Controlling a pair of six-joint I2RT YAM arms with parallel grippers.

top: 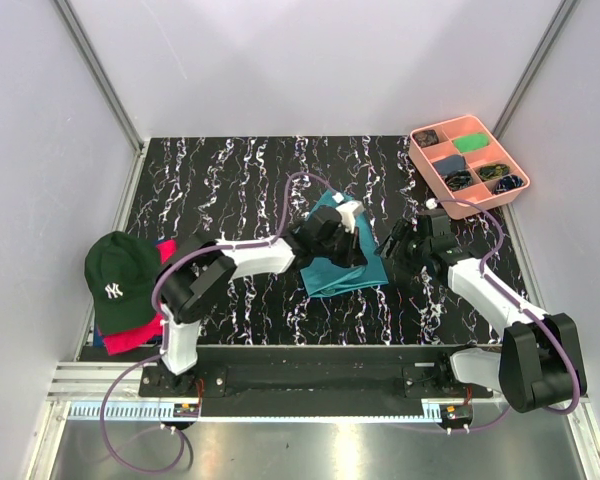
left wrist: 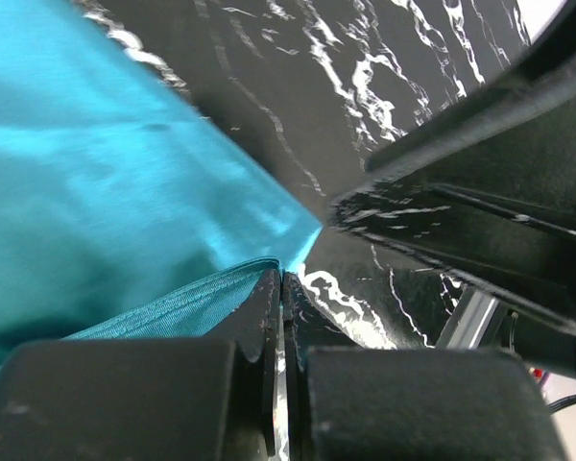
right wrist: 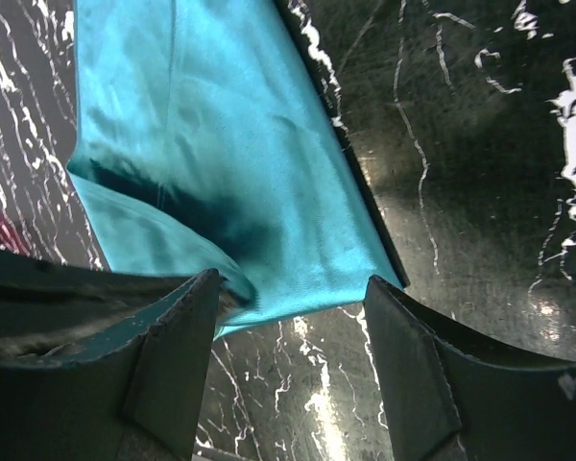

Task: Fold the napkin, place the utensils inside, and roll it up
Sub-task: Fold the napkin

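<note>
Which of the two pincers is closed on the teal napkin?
The left pincer: it is pressed shut on an edge of the napkin. The right pincer stands open, with a napkin corner lying before its gap, not gripped.

Table [top: 210,180]: black surface with white marble veining, enclosed by plain white walls [top: 310,60] on 3 sides.

Tray [top: 490,205]: pink, rectangular, at the far right corner of the table, set at an angle to the table edge. It is divided into compartments. 1 compartment holds a bright green item [top: 470,143]. The contents of 5 others are dark and too small to identify.

Cap [top: 125,270]: dark green, with a white "NY" emblem on the front, at the left edge of the table. It rests on a pink-red cloth [top: 135,335], which shows beneath its near side.
</note>
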